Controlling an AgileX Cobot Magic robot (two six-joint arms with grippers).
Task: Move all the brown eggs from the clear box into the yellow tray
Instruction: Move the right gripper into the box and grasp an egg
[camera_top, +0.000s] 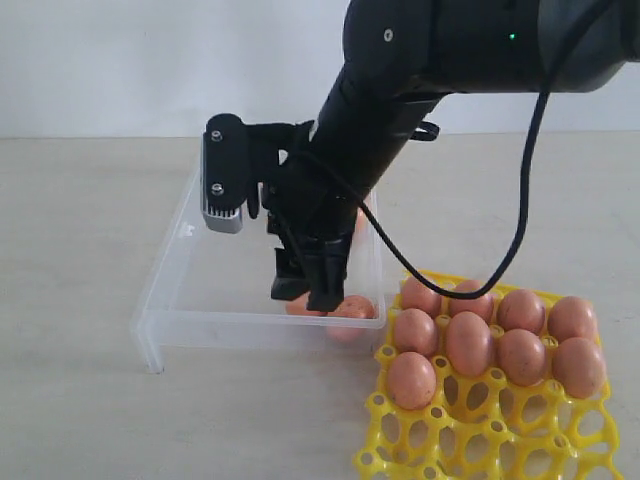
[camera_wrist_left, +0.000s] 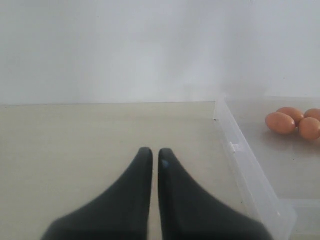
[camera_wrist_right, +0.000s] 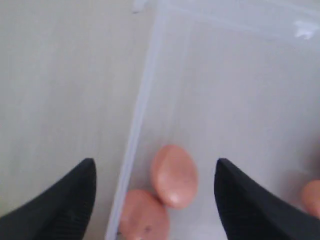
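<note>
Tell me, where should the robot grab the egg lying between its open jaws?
Probably across its narrow middle, coming straight down. The egg lies on its side in the clear box, its short width facing the open jaws. Another egg crowds one end, so the ends are poor spots.

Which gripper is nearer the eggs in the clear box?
Right. The right gripper hangs over the clear box, jaws open above the eggs; the left gripper sits outside the box, off to one side.
</note>
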